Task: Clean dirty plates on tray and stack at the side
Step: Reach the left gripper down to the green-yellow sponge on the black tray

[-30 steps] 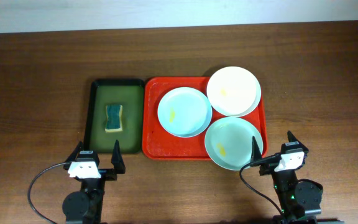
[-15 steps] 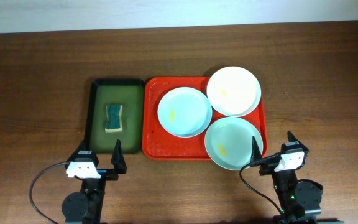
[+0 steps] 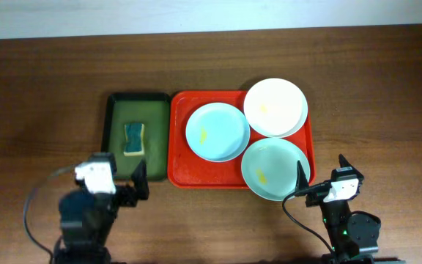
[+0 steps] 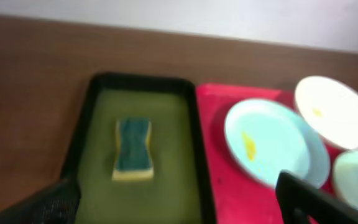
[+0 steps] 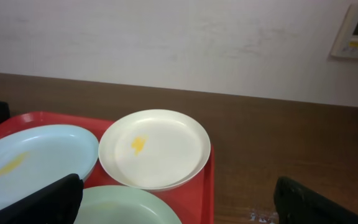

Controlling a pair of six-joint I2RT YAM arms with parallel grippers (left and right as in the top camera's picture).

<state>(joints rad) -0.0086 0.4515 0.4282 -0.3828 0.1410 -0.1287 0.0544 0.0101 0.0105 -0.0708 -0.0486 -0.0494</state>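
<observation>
Left hand has risen, fingers apart; the tray lies with long axis running toward the table's far edge.

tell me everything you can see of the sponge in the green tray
The sponge is an oblong block, pinched in at the middle of its long sides, with a teal scrubbing layer on top and yellow foam beneath, seen at its near end. It lies flat, teal side up, near the middle of the dark green tray, long axis pointing toward the table's far edge. It rests on the tray floor, clear of the rim; nothing else touches it. Wet or dry cannot be told.
</observation>
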